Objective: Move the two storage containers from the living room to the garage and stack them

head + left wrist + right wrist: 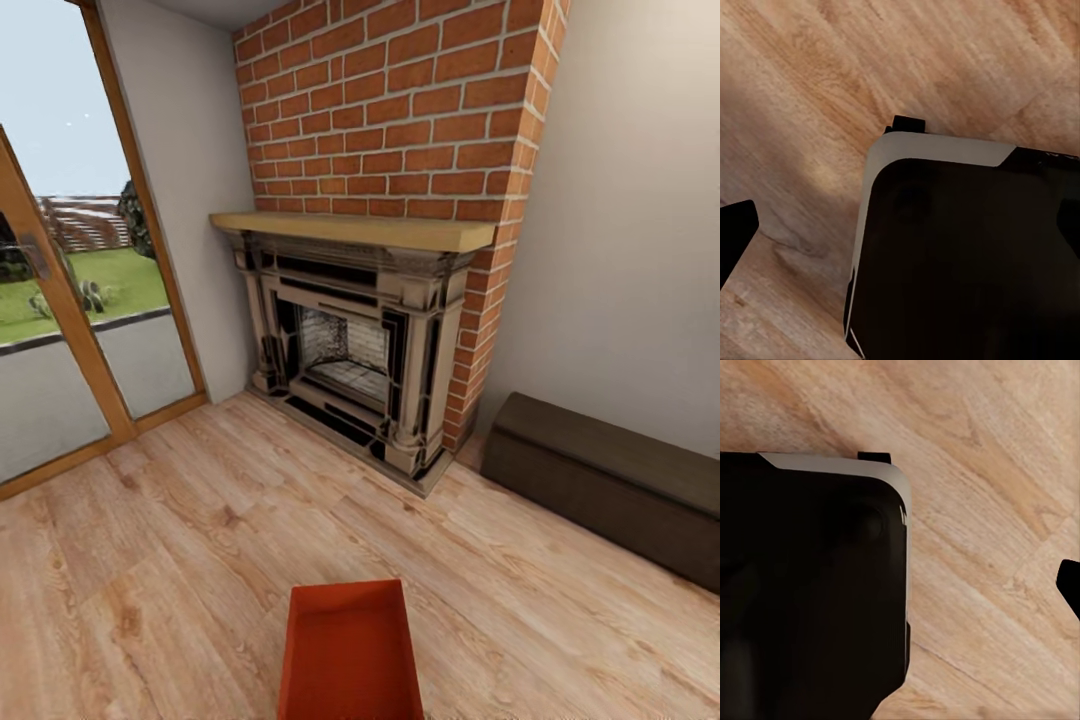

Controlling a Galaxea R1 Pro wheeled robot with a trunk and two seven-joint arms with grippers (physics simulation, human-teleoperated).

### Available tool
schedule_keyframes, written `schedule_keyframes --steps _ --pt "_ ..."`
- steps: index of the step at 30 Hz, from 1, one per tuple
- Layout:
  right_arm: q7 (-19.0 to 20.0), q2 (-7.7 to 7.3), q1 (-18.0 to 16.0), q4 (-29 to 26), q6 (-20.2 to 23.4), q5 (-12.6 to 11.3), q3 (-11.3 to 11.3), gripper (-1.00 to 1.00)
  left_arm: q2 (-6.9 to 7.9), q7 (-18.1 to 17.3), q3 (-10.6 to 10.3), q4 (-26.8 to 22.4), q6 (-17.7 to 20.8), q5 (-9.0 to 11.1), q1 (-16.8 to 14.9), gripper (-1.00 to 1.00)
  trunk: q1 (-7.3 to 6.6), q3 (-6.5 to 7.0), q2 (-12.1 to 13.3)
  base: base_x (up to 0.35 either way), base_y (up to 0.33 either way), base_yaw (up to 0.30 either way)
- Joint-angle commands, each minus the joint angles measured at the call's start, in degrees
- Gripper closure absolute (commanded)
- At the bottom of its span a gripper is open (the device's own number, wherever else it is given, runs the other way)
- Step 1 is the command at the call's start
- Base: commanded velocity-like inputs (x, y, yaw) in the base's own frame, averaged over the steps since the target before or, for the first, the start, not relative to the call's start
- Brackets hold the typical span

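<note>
One orange-red open-top storage container (350, 650) sits on the light wood-plank floor (180, 560) of the living room, low in the middle of the head view, right in front of me and empty inside. In the left wrist view, my left gripper (900, 229) hangs over the planks with one dark fingertip (733, 231) at the picture's edge, so the jaws are spread wide with nothing between them. My right gripper (900, 585) looks the same, its fingertip (1070, 583) at the opposite edge. Both grippers hang beside my black base (967, 262).
A red brick fireplace (370, 340) with a wooden mantel stands straight ahead. A long low dark cabinet (610, 485) runs along the right wall. Wood-framed glass doors (70, 330) at the left look onto a garden. Open plank floor lies between me and the fireplace.
</note>
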Motion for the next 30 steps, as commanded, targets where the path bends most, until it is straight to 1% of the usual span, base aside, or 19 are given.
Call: schedule_keyframes --steps 1,8,17,30 --pt "-0.02 0.01 -0.07 0.18 -0.32 -0.5 0.54 -1.0 0.01 0.1 -0.49 0.02 -0.15 0.42 -0.03 -1.0 0.0 -0.15 -0.04 0.0 0.0 -0.024" --pt "0.06 -0.19 -0.07 0.18 -0.02 -0.48 0.82 -1.0 0.03 0.1 -0.49 0.02 -0.15 0.42 -0.03 -1.0 0.0 -0.76 -0.04 0.0 0.0 -0.007" --pt "0.03 -0.25 -0.07 0.18 0.14 -1.1 0.2 -1.0 0.02 0.1 -0.49 0.02 -0.15 0.42 -0.03 -1.0 0.0 -0.9 -0.04 0.0 0.0 0.0" --pt "0.55 -0.39 -0.07 0.18 0.08 -1.18 0.25 -1.0 0.0 0.1 -0.49 0.02 -0.15 0.42 -0.03 -1.0 0.0 -1.55 -0.04 0.0 0.0 0.0"
